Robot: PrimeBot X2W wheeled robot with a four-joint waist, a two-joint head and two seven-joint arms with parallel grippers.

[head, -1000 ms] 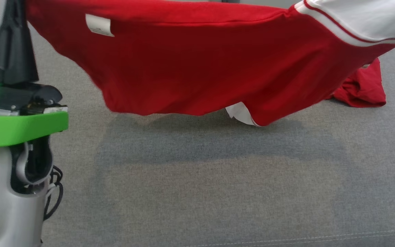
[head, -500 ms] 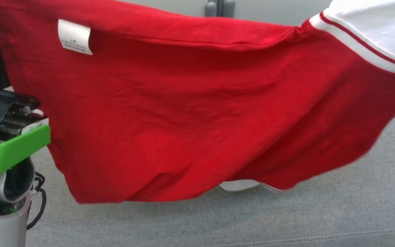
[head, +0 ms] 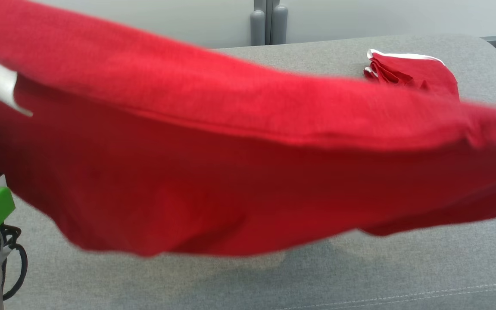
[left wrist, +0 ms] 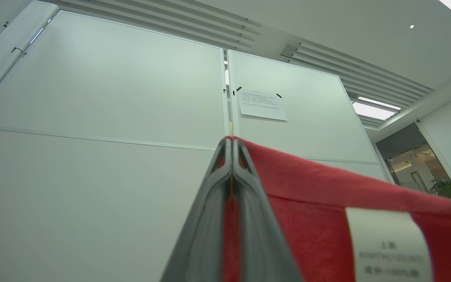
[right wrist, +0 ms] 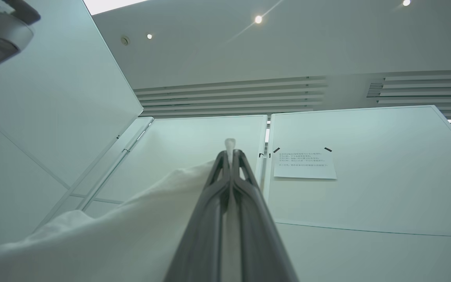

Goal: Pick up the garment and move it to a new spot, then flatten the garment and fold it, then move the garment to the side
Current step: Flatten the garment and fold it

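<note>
- Head view: the red garment [head: 248, 172] hangs above the grey cushion [head: 360, 275], its long axis left to right, the top edge lower at the right.
- Left wrist view: the left gripper [left wrist: 231, 143] is clenched on its red edge.
- Right wrist view: the right gripper [right wrist: 230, 153] is clenched on its white part.

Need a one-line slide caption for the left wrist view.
Left gripper fingers shut on the red garment, white care label beside, wall panels behind.

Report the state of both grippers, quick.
Left gripper: closed on the red garment.
Right gripper: closed on that garment's white section.
</note>
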